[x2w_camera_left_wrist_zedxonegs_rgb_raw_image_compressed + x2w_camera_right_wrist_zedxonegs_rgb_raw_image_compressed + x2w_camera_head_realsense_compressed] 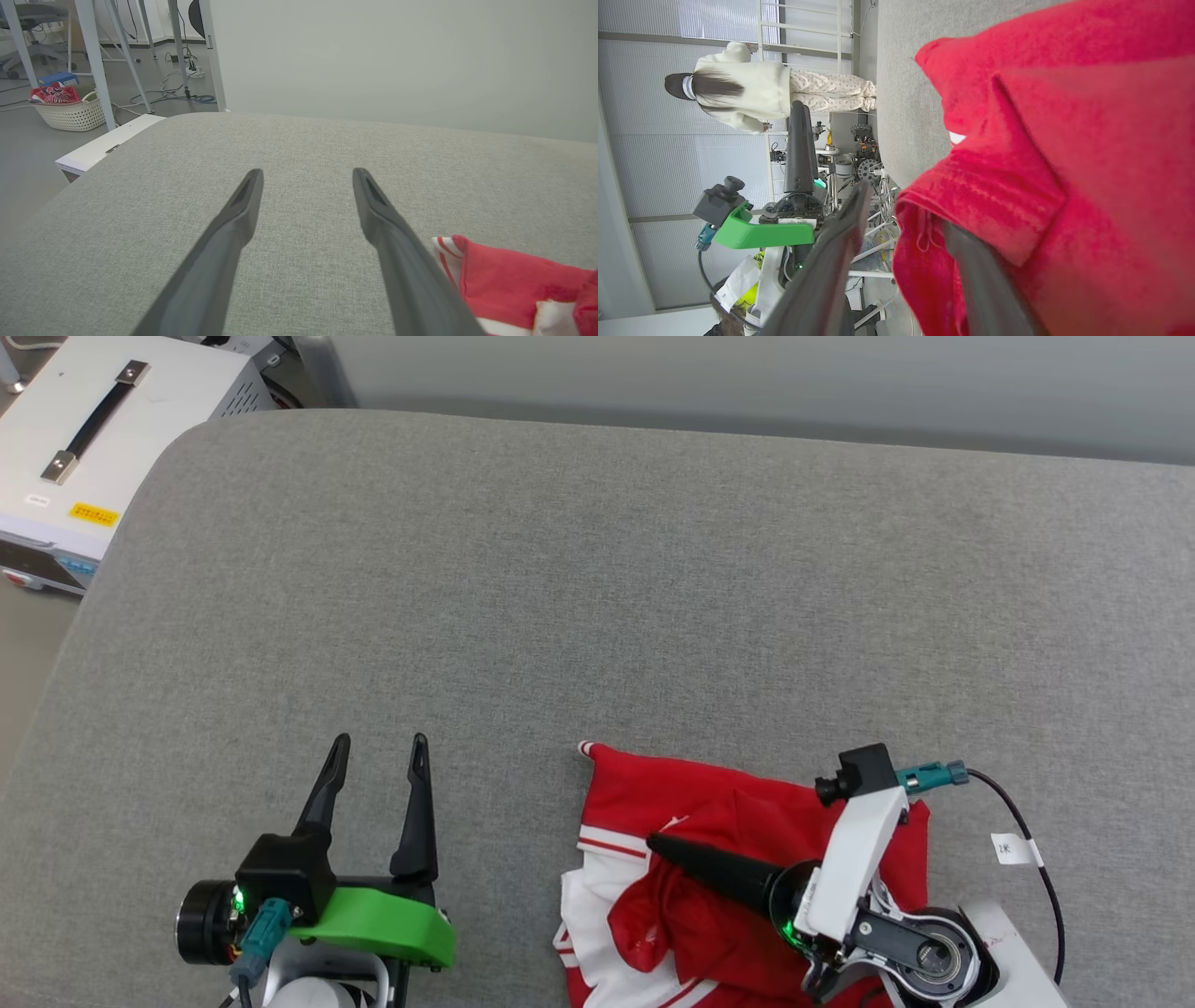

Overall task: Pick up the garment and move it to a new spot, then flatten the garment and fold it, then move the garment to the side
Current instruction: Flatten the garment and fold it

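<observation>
The garment [728,812] sits bunched at the near right of the grey padded table [597,569], red body heaped over a white sleeve, with the striped trim peeking out on its left edge. Right gripper [665,859] is right on it, fingers spread, nothing pinched, though a red fold is draped over one finger. To me this looks like the let-go at the new spot. Best to back that finger out low and slow so the fold slides off instead of dragging the heap along. Left gripper [380,751] hovers near left, fingers wide apart, beside the cloth but not touching it. For the flattening, each gripper wants its own edge, pulling apart toward the open far side.
</observation>
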Robot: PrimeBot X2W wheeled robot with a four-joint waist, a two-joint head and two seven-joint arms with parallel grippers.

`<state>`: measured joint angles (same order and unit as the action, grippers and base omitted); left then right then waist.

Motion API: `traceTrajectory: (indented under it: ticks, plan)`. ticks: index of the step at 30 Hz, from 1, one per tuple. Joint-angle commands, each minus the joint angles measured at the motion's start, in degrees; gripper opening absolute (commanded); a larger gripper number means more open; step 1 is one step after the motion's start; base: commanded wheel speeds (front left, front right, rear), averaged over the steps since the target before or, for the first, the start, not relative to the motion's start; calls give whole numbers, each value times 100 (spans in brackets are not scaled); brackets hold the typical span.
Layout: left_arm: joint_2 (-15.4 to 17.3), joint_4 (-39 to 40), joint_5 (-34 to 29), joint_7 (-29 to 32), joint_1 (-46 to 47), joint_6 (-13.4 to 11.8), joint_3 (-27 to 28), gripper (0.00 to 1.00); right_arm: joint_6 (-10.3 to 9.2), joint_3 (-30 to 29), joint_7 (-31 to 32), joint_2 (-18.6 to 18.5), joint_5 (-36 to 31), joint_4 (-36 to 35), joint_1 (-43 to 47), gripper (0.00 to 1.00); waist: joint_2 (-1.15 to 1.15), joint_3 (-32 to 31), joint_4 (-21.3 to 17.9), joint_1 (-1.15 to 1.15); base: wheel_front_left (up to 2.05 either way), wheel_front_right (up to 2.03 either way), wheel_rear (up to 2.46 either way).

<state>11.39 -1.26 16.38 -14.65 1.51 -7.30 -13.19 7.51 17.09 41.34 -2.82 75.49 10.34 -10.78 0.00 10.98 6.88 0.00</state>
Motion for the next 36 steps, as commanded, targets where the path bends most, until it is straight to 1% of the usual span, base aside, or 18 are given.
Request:
traceTrajectory:
  ticks: [1, 4, 9, 14, 16, 20, 25, 27, 31, 36]
  plan:
    - [-31, 22, -53, -34, 80, 30, 31, 100, -2, 31, -111, -7, -42, -37, -138, 100, 0, -15, -35, 0, 0, 0, 0]
    - [-44, 12, -82, -34, 53, 37, 58, 100, -2, 80, -234, -14, -33, -204, -159, 100, 0, -63, -87, 0, 0, 0, 0]
    - [-56, 0, -117, -34, -2, 55, 83, 100, -2, 246, -429, -263, -255, -701, -97, 100, 0, -164, -186, 0, 0, 0, 0]
    - [-50, -16, -131, -34, -34, 69, 113, 100, -2, 342, -819, -645, -955, -1068, -33, 100, 0, -233, -274, 0, 0, 0, 0]
    - [-47, -25, -133, -34, -53, 70, 128, 100, -2, 280, -1092, -780, -1329, -1180, -8, 100, 0, -268, -307, 0, 0, 0, 0]
    - [-35, -47, -130, -34, -113, 54, 164, 100, -2, -43, -1722, -960, -2179, -1320, 97, 100, 0, -354, -375, 0, 0, 0, 0]
    - [-6, -75, -134, -34, -182, 15, 196, 100, -2, -728, -2568, -1131, -3716, -1421, 347, 100, 0, -468, -461, 0, 0, 0, 0]
    - [4, -87, -132, -34, -209, 0, 204, 100, -2, -1054, -2887, -1121, -4276, -1439, 490, 100, 0, -537, -496, 0, 0, 0, 0]
    - [30, -102, -122, -28, -281, -23, 203, 100, -2, -1595, -3477, -1024, -5119, -1474, 854, 100, 0, -693, -559, 0, 0, 0, 0]
    - [90, -105, -100, 10, -399, -65, 232, 100, -2, -1892, -4059, -855, -5687, -1632, 1246, 100, 0, -903, -678, 0, 0, 0, 0]
